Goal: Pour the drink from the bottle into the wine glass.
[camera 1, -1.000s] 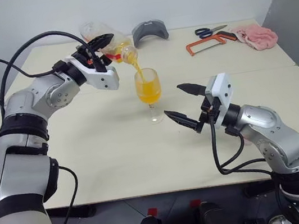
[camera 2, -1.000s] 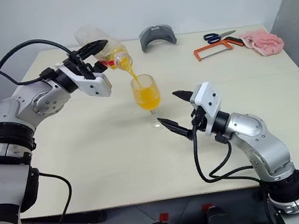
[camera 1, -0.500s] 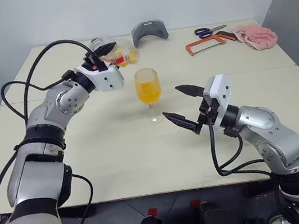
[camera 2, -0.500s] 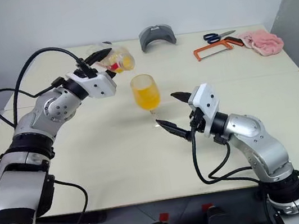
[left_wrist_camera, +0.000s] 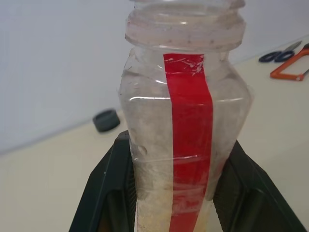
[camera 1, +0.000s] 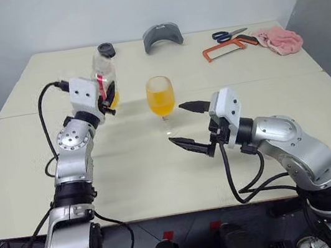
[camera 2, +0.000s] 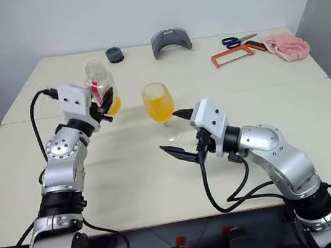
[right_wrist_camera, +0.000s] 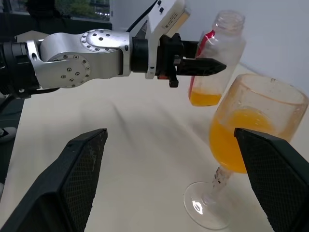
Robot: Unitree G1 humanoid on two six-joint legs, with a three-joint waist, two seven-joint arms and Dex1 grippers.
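Nearest, right gripper (camera 1: 192,124) hanging with black fingers spread wide and empty, just in front of the wine glass (camera 1: 161,99). Beyond it, the glass upright on the cream table (camera 1: 161,175), bowl about half full of orange drink (camera 1: 161,106). To its left, left gripper (camera 1: 108,97) clamped on the bottle (camera 1: 105,77), upright and uncapped, red strip showing, a little orange liquid in the bottom. Farther back, dark cap (camera 1: 106,49), grey holder (camera 1: 161,36), scissors (camera 1: 227,35), orange hacksaw (camera 1: 224,48) and pink cloth (camera 1: 278,41).
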